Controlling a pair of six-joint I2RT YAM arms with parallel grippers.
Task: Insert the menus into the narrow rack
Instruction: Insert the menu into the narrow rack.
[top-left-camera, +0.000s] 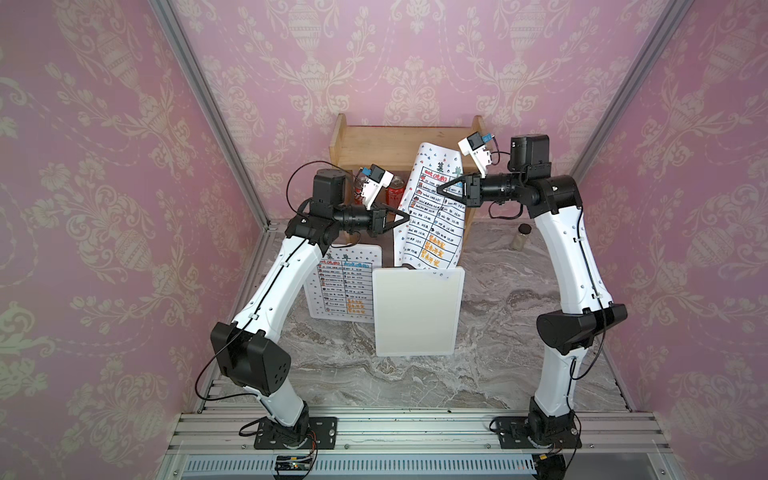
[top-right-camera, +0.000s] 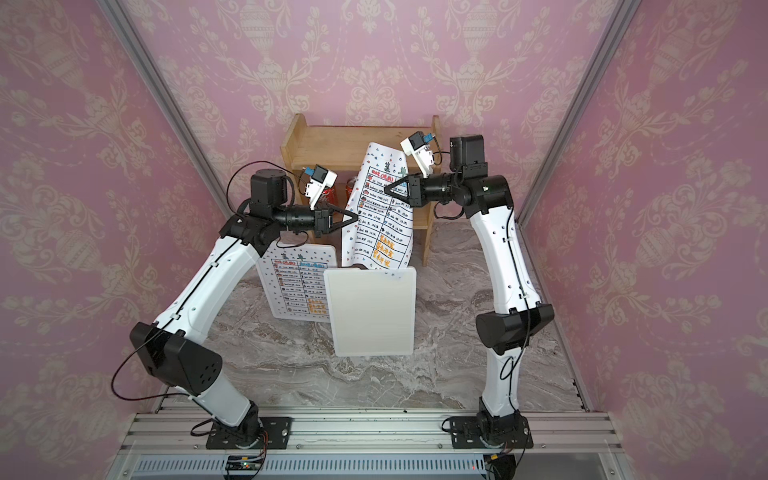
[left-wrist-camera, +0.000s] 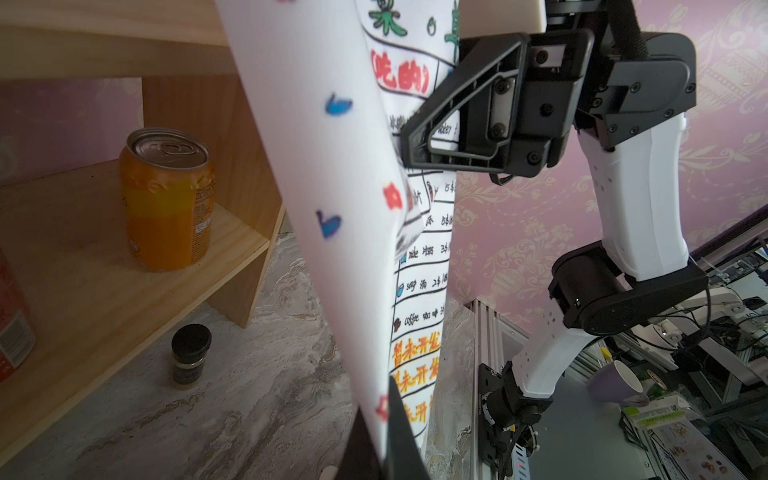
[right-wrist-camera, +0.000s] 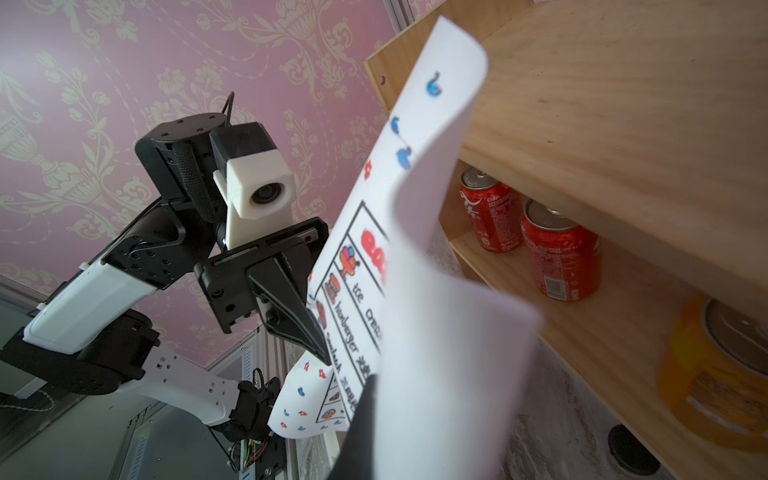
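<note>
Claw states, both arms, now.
Left claw: shut on the raised menu, at one side edge.
Right claw: slightly open, and opening, at the same menu's opposite edge.

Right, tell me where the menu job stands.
Done: one menu already sits in its narrow holder, at the left. In hand: the raised menu hangs in front of the wooden shelf, with the left gripper shut on its edge and the right gripper slightly open nearer its top. Left: slot it in.
</note>
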